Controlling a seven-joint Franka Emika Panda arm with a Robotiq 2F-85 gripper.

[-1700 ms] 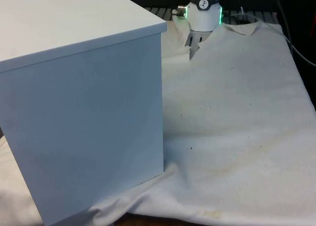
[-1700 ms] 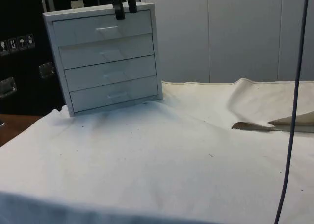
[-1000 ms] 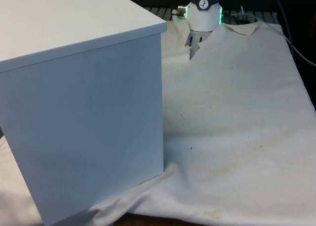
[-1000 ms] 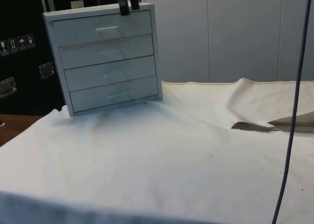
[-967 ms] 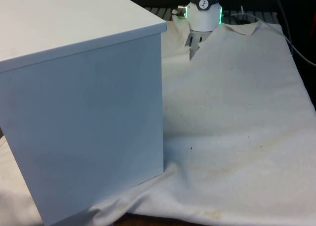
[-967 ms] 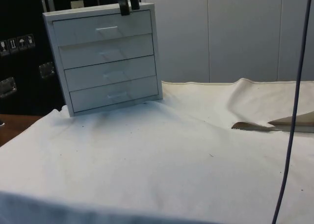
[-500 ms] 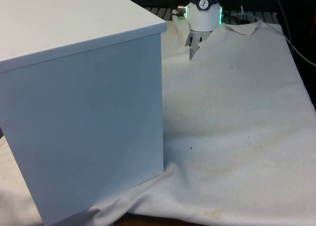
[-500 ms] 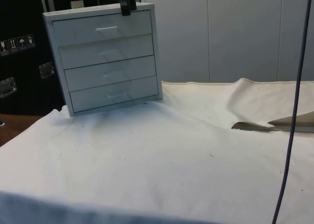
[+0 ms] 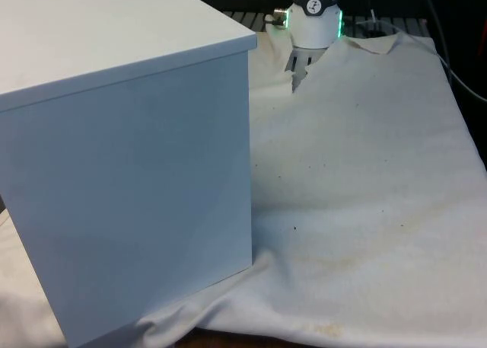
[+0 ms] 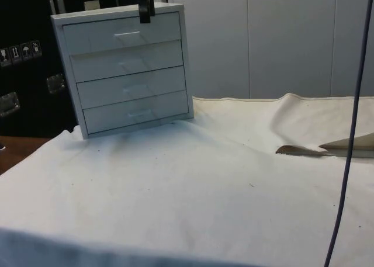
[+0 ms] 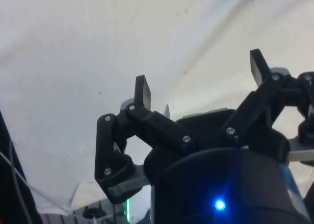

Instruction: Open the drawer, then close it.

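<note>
1. Chest of drawers [image 10: 125,68]: a white four-drawer unit in the upper left of the side view, standing on the white cloth [image 10: 204,185]. In the front view it takes up the left half of the frame, presenting a blank panel [image 9: 129,173].

2. Drawers: all four fronts lie flush with the carcass. The top drawer [image 10: 120,33] carries a small pale handle [image 10: 127,34]. None is pulled out.

3. Gripper [image 10: 145,9]: its dark fingers hang at the upper front edge of the chest, just above and slightly right of the top drawer's handle, touching nothing that can be made out. In the wrist view the gripper [image 11: 201,79] has its two fingers [image 11: 143,92] set well apart with only cloth between them; the jaws are released and hold nothing.

4. Step in hand (judgement): the approach to a handle. The opening has not begun, so the task stands near its start.

5. Next move (judgement): lower and align the fingers astride the handle, close on it, then pull straight outward. The chest looks light and may slide on the cloth if the pull is oblique.

6. Writing: no brand or label is legible on the chest. Small white pictogram stickers [image 10: 20,49] sit on the dark cabinet at the left edge of the side view; their content cannot be read.
</note>
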